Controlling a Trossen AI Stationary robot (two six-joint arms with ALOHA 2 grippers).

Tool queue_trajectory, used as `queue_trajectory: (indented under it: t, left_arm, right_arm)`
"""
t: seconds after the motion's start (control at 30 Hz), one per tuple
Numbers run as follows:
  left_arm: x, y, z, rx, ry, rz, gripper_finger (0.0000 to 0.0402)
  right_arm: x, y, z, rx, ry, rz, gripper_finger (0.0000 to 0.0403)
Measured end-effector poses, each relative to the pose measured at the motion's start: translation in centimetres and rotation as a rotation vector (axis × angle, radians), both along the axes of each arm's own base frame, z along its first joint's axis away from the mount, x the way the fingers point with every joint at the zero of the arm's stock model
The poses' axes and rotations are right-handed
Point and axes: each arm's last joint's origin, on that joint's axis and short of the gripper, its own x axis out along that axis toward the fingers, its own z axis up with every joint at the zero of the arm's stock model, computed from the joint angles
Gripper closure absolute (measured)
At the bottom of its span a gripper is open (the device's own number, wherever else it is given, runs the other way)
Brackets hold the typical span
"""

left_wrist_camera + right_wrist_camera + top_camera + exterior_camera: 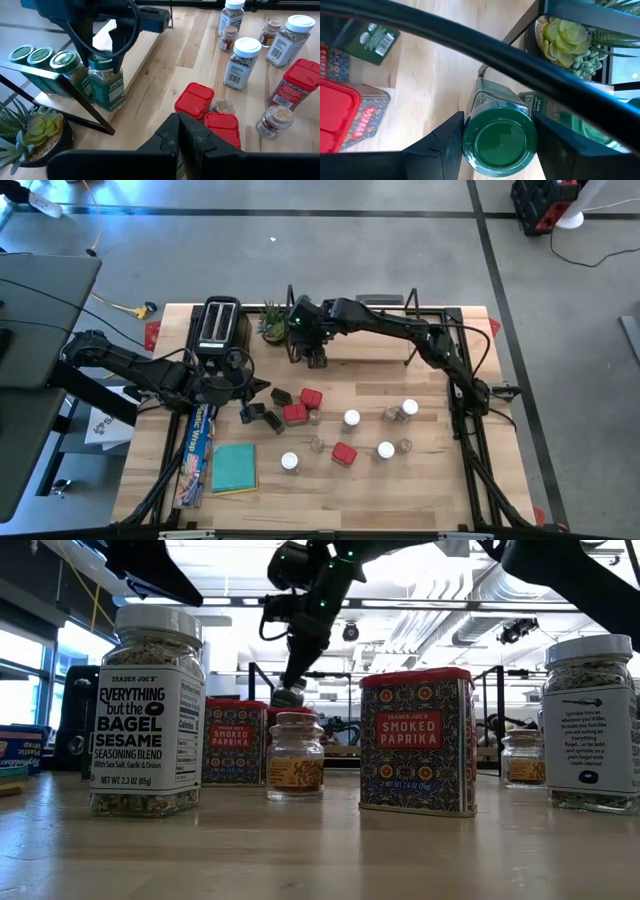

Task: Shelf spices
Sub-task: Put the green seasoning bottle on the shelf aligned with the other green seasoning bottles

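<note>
My right gripper [316, 356] reaches over the left end of the light-wood shelf [365, 352] and is shut on a green-lidded jar [107, 86]. Three more green-lidded jars [42, 57] stand in a row on the plank beside it. My left gripper [178, 134] is shut and empty. It hovers above the red tins [194, 99] near the dark tins [262, 415]. Red tins [311, 397], white-lidded jars [351, 418] and tiny clear jars [318, 444] stand scattered on the table in front of the shelf. My right gripper pinches the green-lidded jar at its lid [500, 140], with one finger [445, 142] on each side. The fingers come from above, pointing down. The jar is upright with its base at the plank's near edge [112, 106]. Whether it rests there, I cannot tell.
A black toaster [220, 325] and a small potted plant [272, 322] stand left of the shelf. A flat teal pad [234, 468] and a long wrap box [197, 452] lie at the table's near left. Bare plank runs to the right of the jars.
</note>
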Motion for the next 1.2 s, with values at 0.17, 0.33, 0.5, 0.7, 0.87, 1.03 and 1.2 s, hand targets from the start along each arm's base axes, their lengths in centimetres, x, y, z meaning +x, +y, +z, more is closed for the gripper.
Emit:
queue_trajectory:
  t: [0.17,0.33,0.5,0.7,0.87,1.03,1.2]
  left_arm:
    - [0.0,0.0,0.01,0.0,0.0,0.0,0.0399]
    - [0.0,0.0,0.01,0.0,0.0,0.0,0.0399]
    - [0.0,0.0,0.01,0.0,0.0,0.0,0.0399]
    - [0.0,0.0,0.01,0.0,-0.001,0.0,0.0399]
    - [0.01,0.0,0.01,0.0,0.0,0.0,0.0399]
    - [0.0,0.0,0.01,0.0,0.0,0.0,0.0399]
    - [0.0,0.0,0.01,-0.001,-0.001,0.0,0.0399]
  right_arm:
    - [0.03,-0.03,0.01,-0.008,-0.002,0.007,0.021]
    - [0.03,-0.02,0.01,-0.024,0.003,0.027,0.021]
    - [0.02,-0.11,0.02,-0.075,0.018,0.032,0.0208]
    - [0.01,-0.14,0.02,-0.086,0.022,0.048,0.0208]
    - [0.02,-0.12,0.02,-0.101,0.027,0.08,0.0208]
    - [0.02,-0.14,0.03,-0.103,0.027,0.084,0.0208]
    - [0.04,-0.14,0.03,-0.104,0.025,0.084,0.0208]
